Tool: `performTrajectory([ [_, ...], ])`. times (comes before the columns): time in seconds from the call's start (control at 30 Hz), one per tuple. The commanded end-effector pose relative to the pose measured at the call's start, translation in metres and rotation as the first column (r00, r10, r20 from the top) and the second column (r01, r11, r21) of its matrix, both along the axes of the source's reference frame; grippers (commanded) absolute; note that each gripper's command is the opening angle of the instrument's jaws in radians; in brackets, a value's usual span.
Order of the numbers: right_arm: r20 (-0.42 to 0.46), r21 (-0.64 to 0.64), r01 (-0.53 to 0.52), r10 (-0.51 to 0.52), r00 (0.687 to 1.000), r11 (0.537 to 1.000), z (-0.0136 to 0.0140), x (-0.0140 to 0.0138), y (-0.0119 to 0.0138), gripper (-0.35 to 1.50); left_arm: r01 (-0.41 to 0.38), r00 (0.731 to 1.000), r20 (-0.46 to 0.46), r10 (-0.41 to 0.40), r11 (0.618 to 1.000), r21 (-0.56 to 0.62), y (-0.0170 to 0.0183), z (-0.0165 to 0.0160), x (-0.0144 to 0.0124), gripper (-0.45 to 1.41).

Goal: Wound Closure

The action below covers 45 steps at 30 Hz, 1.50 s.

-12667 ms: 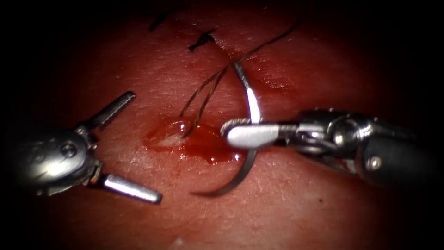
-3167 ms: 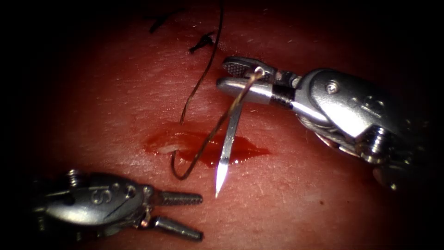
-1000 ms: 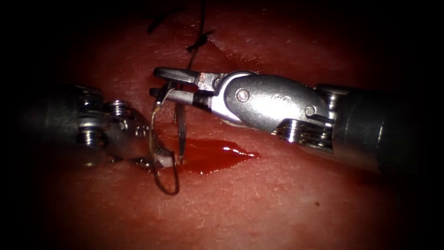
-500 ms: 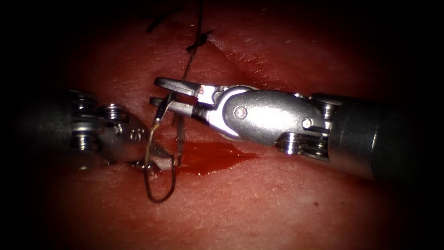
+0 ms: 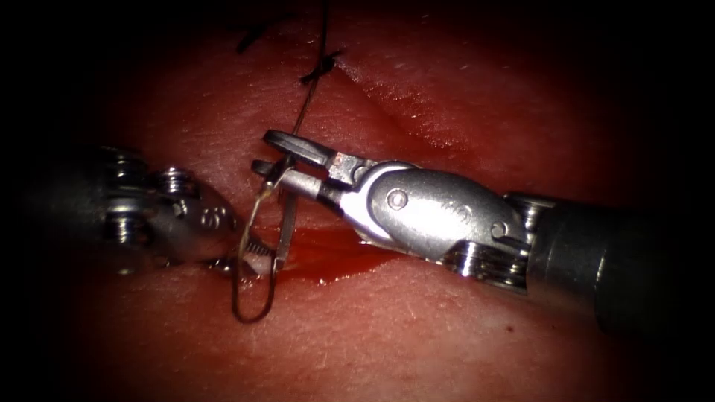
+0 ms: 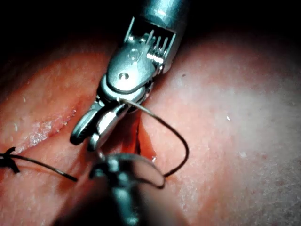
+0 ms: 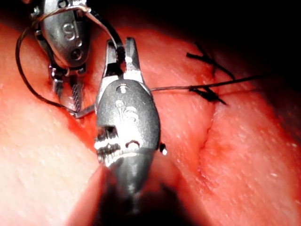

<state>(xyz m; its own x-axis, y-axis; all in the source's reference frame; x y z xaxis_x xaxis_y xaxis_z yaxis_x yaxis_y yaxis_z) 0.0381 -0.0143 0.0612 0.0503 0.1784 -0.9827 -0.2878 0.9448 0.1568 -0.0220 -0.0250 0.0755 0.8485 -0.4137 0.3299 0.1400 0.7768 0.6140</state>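
The right claw (image 5: 269,155) reaches in from the right of the endoscope picture to just above the left end of the cut (image 5: 335,249). Its jaws are closed on the needle (image 5: 286,219) near the thread end of its curve. The needle hangs down from the jaws, and its point meets the tissue (image 5: 462,350) at the left end of the cut, beside the red fluid (image 5: 342,257); how deep it sits cannot be told. Half a second ago the right claw lay level. Now its tip has tilted up and shifted slightly right, and the needle leans more.

The left claw (image 5: 253,251) lies at centre left with its tip at the cut's left edge, touching the tissue just beside the needle point. Whether its jaws grip anything cannot be told. It has barely moved.

The thread (image 5: 242,298) loops down below the left claw, narrower than before, and another length runs up past a knotted stitch (image 5: 322,68) at upper centre.
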Motion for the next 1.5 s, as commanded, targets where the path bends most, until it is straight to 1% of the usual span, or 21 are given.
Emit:
performTrajectory([
  [0.03, -0.004, 0.013, 0.001, -0.001, 1.000, 1.000, 0.0005, 0.0006, 0.0002, -0.35, 0.008, 1.000, 0.004, -0.008, 1.000, -0.008, 0.0001, 0.0003, -0.0005, 0.34],
  [0.13, -0.008, 0.042, 0.001, 0.000, 1.000, 0.999, 0.0008, 0.0003, 0.0005, -0.35, 0.027, 1.000, 0.011, -0.027, 0.999, -0.026, 0.0005, -0.0004, -0.0003, 0.39],
  [0.2, -0.002, 0.055, 0.003, -0.003, 1.000, 0.998, 0.0010, 0.0001, 0.0007, -0.35, 0.061, 0.998, 0.011, -0.060, 0.996, -0.059, 0.0009, -0.0017, 0.0001, 0.64],
  [0.23, -0.001, 0.054, 0.007, -0.007, 1.000, 0.998, 0.0011, 0.0001, 0.0007, -0.35, 0.090, 0.996, 0.008, -0.089, 0.992, -0.089, 0.0012, -0.0026, 0.0002, 0.73],
  [0.27, 0.005, 0.055, 0.013, -0.014, 1.000, 0.998, 0.0013, 0.0000, 0.0007, -0.35, 0.132, 0.991, 0.014, -0.131, 0.984, -0.118, 0.0016, -0.0040, 0.0004, 0.78],
  [0.33, 0.007, 0.058, 0.020, -0.020, 1.000, 0.998, 0.0015, 0.0000, 0.0006, -0.35, 0.178, 0.984, 0.046, -0.173, 0.973, -0.147, 0.0020, -0.0062, 0.0008, 0.83],
  [0.37, 0.005, 0.062, 0.024, -0.024, 1.000, 0.998, 0.0017, 0.0000, 0.0005, -0.35, 0.209, 0.978, 0.064, -0.201, 0.964, -0.165, 0.0022, -0.0077, 0.0010, 0.83],
  [0.47, 0.011, 0.066, 0.031, -0.031, 0.999, 0.997, 0.0020, 0.0001, 0.0002, -0.35, 0.240, 0.970, 0.081, -0.229, 0.951, -0.194, 0.0018, -0.0110, 0.0016, 0.81],
  [0.57, 0.011, 0.076, 0.031, -0.032, 0.999, 0.997, 0.0021, 0.0001, 0.0002, -0.35, 0.255, 0.967, 0.080, -0.244, 0.944, -0.207, 0.0009, -0.0129, 0.0015, 0.78],
  [0.63, 0.014, 0.078, 0.032, -0.033, 0.999, 0.996, 0.0022, 0.0000, 0.0004, -0.35, 0.272, 0.962, 0.089, -0.259, 0.939, -0.208, 0.0000, -0.0135, 0.0011, 0.74],
  [0.73, 0.009, 0.090, 0.023, -0.024, 1.000, 0.996, 0.0022, 0.0001, 0.0007, -0.35, 0.280, 0.959, 0.102, -0.264, 0.939, -0.199, -0.0014, -0.0133, 0.0000, 0.69],
  [0.83, -0.002, 0.124, 0.014, -0.013, 1.000, 0.992, 0.0022, 0.0003, 0.0008, -0.35, 0.284, 0.957, 0.117, -0.266, 0.940, -0.191, -0.0030, -0.0121, -0.0013, 0.64],
  [0.97, -0.011, 0.174, 0.002, 0.000, 1.000, 0.985, 0.0023, 0.0004, 0.0008, -0.35, 0.282, 0.956, 0.138, -0.259, 0.941, -0.187, -0.0046, -0.0097, -0.0027, 0.62],
  [1.0, -0.019, 0.207, -0.001, 0.005, 1.000, 0.978, 0.0024, 0.0003, 0.0009, -0.35, 0.280, 0.956, 0.142, -0.256, 0.941, -0.191, -0.0051, -0.0084, -0.0031, 0.61],
  [1.07, -0.031, 0.250, -0.004, 0.012, 0.999, 0.968, 0.0025, 0.0003, 0.0008, -0.35, 0.279, 0.956, 0.145, -0.254, 0.940, -0.196, -0.0054, -0.0073, -0.0037, 0.61],
  [1.23, -0.025, 0.289, 0.001, 0.007, 1.000, 0.957, 0.0028, 0.0000, 0.0008, -0.35, 0.274, 0.957, 0.151, -0.247, 0.942, -0.195, -0.0052, -0.0069, -0.0040, 0.59],
  [1.5, -0.054, 0.403, 0.002, 0.022, 0.998, 0.915, 0.0036, -0.0004, 0.0011, -0.35, 0.273, 0.957, 0.153, -0.246, 0.943, -0.189, -0.0057, -0.0069, -0.0028, 0.56],
])
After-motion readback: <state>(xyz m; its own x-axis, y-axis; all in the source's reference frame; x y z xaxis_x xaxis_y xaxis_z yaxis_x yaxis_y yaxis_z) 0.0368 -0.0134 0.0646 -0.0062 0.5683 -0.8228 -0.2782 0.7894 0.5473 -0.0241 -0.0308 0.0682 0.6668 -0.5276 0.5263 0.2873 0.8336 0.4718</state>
